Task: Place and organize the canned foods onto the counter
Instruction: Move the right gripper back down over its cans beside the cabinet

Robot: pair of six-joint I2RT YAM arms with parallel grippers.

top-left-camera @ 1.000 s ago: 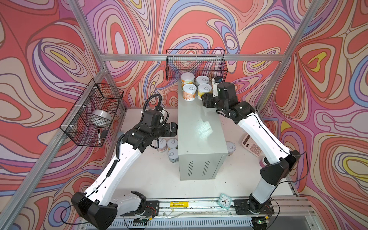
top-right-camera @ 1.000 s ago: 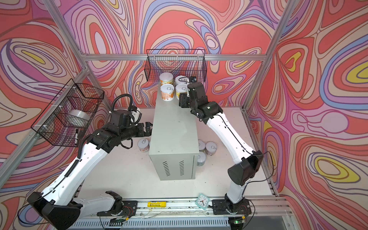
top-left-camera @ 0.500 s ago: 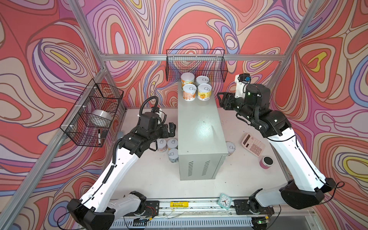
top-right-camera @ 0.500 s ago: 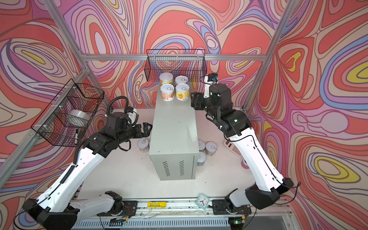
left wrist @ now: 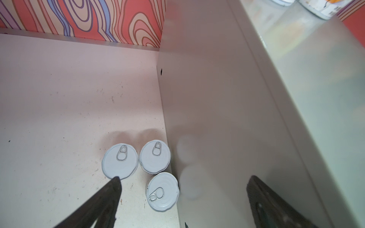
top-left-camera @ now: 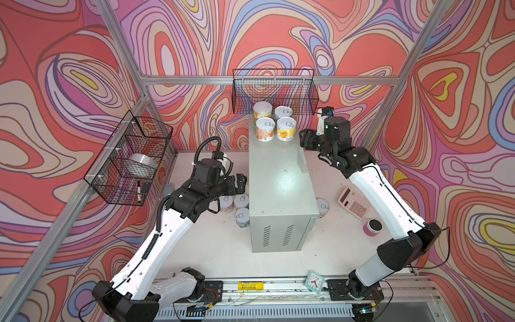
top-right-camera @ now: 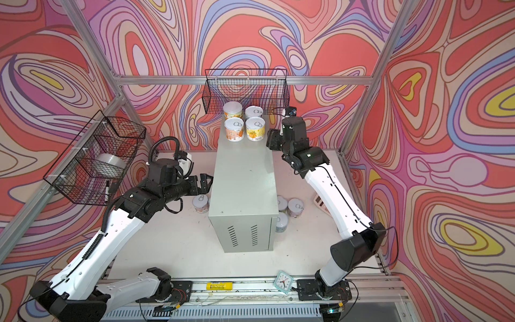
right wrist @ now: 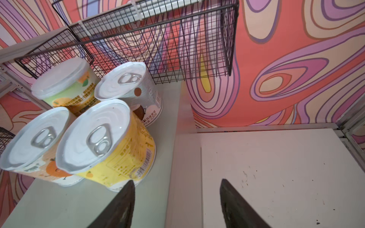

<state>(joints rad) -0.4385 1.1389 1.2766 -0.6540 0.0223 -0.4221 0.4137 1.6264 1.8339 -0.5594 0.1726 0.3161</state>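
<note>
Right, left tool [top-left-camera: 237, 184] gaping, empty, hovers directly above three upright tins [left wrist: 155, 157] on white desk [left wrist: 59, 98], just beside grey metal desk [top-left-camera: 278, 181]; right tool [right wrist: 176, 181] part-open, empty, beside yellow tin [right wrist: 106, 142] up top.

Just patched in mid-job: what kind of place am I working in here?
Most likely a robot test booth, not a real kitchen: swirl-printed wall panels on an aluminium frame, a robot mounting rail along the front, and a grey metal box standing in for the counter.
</note>
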